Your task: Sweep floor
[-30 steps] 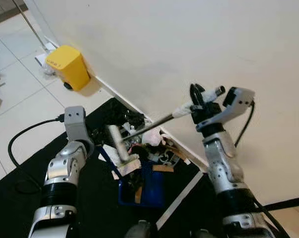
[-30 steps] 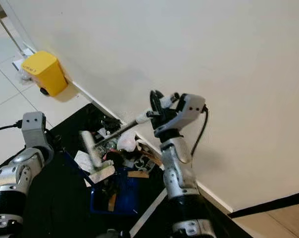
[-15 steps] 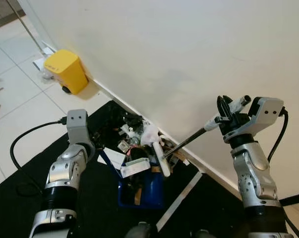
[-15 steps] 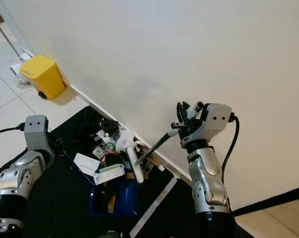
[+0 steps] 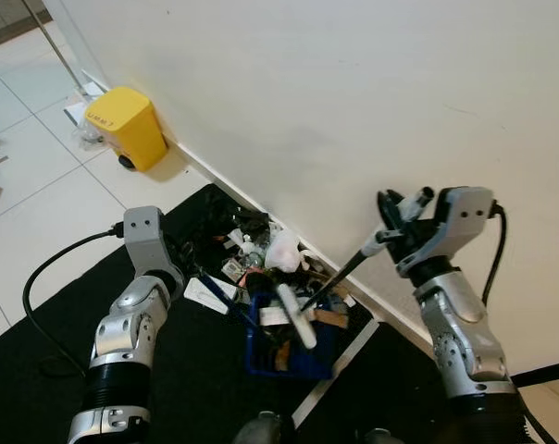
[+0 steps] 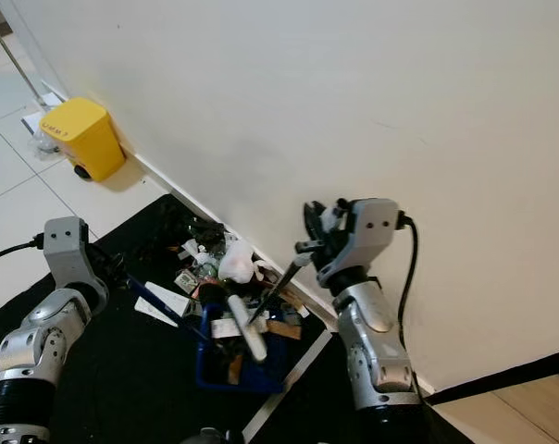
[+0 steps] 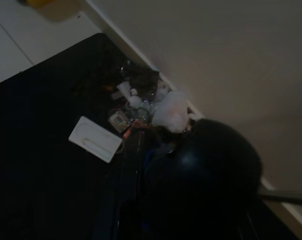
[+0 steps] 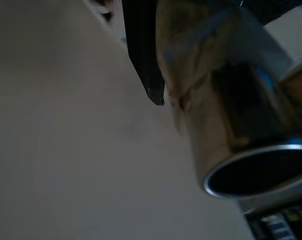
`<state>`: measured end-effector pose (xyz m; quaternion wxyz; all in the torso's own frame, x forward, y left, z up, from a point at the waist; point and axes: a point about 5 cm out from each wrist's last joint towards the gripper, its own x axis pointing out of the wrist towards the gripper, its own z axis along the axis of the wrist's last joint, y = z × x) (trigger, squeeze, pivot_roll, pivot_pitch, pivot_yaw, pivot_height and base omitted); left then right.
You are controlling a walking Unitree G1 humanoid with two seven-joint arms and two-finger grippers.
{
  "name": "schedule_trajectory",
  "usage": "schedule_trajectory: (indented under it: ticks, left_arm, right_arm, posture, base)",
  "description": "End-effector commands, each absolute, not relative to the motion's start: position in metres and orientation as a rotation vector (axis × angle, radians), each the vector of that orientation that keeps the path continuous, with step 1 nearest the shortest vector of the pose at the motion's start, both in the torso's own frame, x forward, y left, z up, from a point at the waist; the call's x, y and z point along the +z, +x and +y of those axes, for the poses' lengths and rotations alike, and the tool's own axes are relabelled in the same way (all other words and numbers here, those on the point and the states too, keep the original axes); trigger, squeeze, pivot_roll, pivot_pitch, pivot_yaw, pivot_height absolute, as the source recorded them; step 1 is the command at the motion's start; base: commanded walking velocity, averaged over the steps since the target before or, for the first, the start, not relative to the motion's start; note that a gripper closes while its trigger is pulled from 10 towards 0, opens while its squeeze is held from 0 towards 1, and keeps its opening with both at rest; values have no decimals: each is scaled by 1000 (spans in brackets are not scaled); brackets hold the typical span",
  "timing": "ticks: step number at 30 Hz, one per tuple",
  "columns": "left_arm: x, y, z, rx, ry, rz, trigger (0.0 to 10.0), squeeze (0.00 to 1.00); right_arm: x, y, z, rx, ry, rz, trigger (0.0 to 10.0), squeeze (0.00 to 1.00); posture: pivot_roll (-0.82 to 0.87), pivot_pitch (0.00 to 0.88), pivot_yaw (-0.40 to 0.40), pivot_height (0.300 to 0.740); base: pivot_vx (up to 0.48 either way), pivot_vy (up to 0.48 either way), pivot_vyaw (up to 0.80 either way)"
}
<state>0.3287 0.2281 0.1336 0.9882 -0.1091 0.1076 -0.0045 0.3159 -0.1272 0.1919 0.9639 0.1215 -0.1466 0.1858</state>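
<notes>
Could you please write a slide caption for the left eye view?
Right gripper sweeps litter with a brush into the blue dustpan.

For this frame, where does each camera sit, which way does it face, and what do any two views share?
Left eye: on the head, looking down at the dustpan, litter and wall; both arms show, the right gripper holding the broom.
Right eye: beside it, same scene, with the yellow box.
Left wrist: on the left arm, facing the litter, dark.
Right wrist: on the right arm, facing the wall; one black finger beside the broom's tube.
Shared: both eyes and the left wrist see the litter.
</notes>
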Motion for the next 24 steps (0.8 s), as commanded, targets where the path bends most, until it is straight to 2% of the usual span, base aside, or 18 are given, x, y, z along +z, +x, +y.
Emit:
schedule_trajectory:
  ticks: [1, 5, 6, 13, 16, 21, 24]
  left_arm:
    - [134, 323, 229, -16, -249, 198, 10000, 0]
    - [132, 320, 227, -29, -238, 208, 10000, 0]
    - [128, 318, 224, -44, -213, 235, 10000, 0]
    - [120, 313, 215, -88, -178, 292, 10000, 0]
    - [118, 311, 217, -76, -173, 312, 10000, 0]
    - [120, 311, 220, -66, -172, 307, 10000, 0]
    - [134, 314, 231, -26, -158, 282, 10000, 0]
  right_arm:
    - [208, 310, -128, 424, 293, -351, 10000, 0]
    - [225, 313, -144, 388, 273, -400, 10000, 0]
    - [243, 315, -163, 335, 247, -458, 10000, 0]
    - [271, 313, -198, 200, 203, -557, 10000, 0]
    - [266, 307, -215, 151, 148, -532, 10000, 0]
    - [260, 305, -218, 143, 139, -506, 10000, 0]
    - [224, 305, -224, 87, 78, -366, 10000, 0]
  posture:
    - [52, 168, 38, 740]
    - [46, 169, 35, 740]
    - [45, 170, 37, 740]
    - [35, 167, 51, 740]
    - [27, 166, 57, 740]
    - [27, 166, 57, 740]
    - [28, 168, 59, 740]
  base:
    - [0, 0, 0]
    - [0, 0, 0]
    - [0, 0, 0]
    - [0, 0, 0]
    - [0, 0, 0]
    - [0, 0, 0]
    - [0, 0, 0]
